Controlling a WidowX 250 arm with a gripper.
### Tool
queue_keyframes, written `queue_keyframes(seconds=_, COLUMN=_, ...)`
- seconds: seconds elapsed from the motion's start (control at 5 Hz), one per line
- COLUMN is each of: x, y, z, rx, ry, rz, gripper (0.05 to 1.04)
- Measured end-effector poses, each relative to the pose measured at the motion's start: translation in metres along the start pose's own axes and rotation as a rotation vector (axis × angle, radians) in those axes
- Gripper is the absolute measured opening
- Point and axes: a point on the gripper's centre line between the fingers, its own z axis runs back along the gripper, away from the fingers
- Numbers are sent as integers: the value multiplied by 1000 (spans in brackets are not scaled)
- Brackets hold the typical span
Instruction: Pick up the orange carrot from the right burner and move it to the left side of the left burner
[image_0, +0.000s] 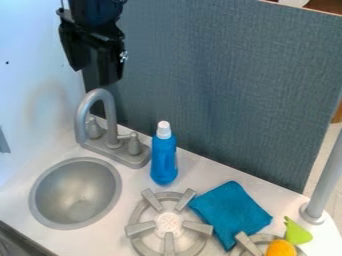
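Nearest the camera, at the lower right of the frame, an orange rounded piece (281, 248) sits on the second burner (250, 246), whose raised prongs probably help keep it from rolling. Just beside it is a green piece (297, 232) with a narrow tip, lying toward the foot of a metal post (325, 182). Left of these, a blue cloth (230, 210) spreads between the two burners, its edges meeting the prongs of both; being soft, it seems simply laid down, free to follow whatever is under it. At the bottom centre, the first burner (168, 232) sits flat on the white counter (197, 172).

Behind it a blue bottle (163, 157) with a white cap stands upright on its own base, beside the faucet (111, 125). The faucet rises at centre left, its spout curving toward the round sink (75, 194), presumably so that its mouth faces the basin.

High in the upper left, in front of the grey panel (214, 85), the claw (93, 71) hangs above the faucet, clear of it. Its two fingers stand apart, with nothing visible between them.
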Motion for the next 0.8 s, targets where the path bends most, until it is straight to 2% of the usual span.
queue_keyframes(seconds=0.2, x=-2, y=-1, z=-9, rx=-11, ry=29, rz=1, gripper=1011)
queue_keyframes(seconds=0.4, x=10, y=-23, z=-43, rx=-70, ry=97, rz=-58, gripper=1011)
queue_keyframes(seconds=0.6, x=22, y=-73, z=-61, rx=-96, ry=93, rz=-125, gripper=1011)
queue_keyframes(seconds=0.8, x=29, y=-117, z=-86, rx=-93, ry=116, rz=-148, gripper=1011)
